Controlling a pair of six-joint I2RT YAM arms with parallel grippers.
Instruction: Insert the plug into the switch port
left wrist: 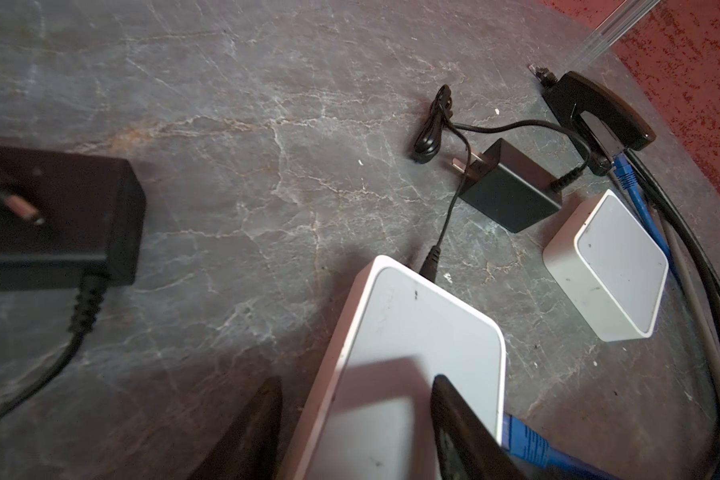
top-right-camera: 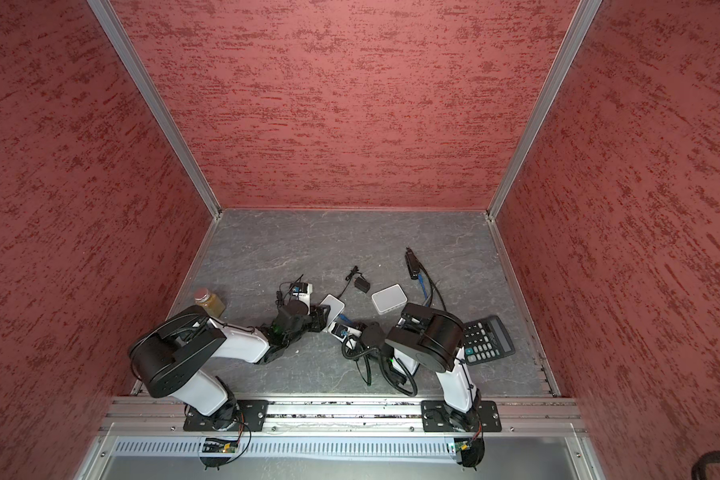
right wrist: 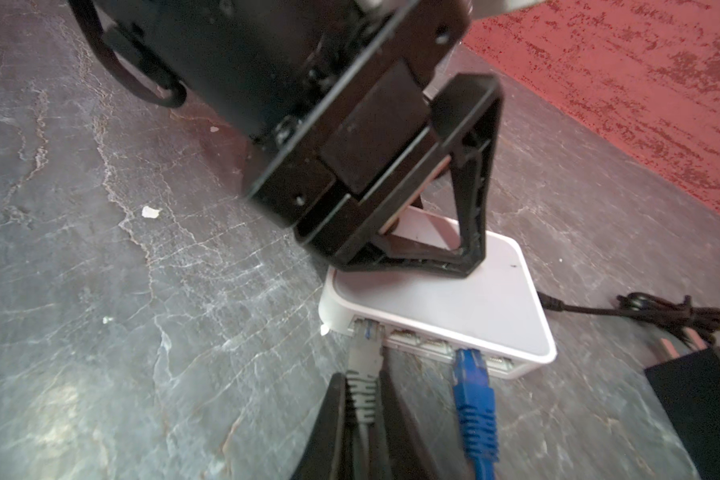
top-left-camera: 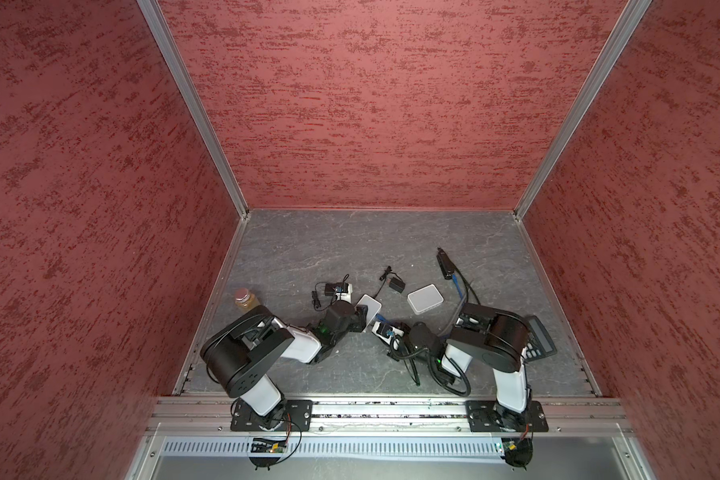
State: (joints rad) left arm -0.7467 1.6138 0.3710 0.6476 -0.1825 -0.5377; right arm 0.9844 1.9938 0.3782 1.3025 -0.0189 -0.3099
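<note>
1. Left gripper (left wrist: 358, 386): the jaws are part open at the white rectangular plastic switch (left wrist: 408, 324), one finger over its top face and the other beside it.
2. Right gripper (right wrist: 362, 386): the jaws are clenched on the grey moulded plastic plug (right wrist: 364, 353). The nose of the grey plug sits at the mouth of the end port. Whether it is fully seated cannot be told.
3. A blue moulded plastic plug (right wrist: 470, 374) occupies another port of the same row.
4. Hazard: a tilted nose is likely to jam on the port rim. Further push would then slide or twist the switch.
5. Hazard: the grip is on the boot, so the grey plug may pivot under load and the latch may fail to engage.
6. Only the right wrist view shows the port face and the alignment.
7. The left wrist view shows the top face, the thin black power lead (left wrist: 449, 208) and a second white plastic box (left wrist: 612, 266), but no ports.
8. In both top views the grippers hide the joint.
</note>
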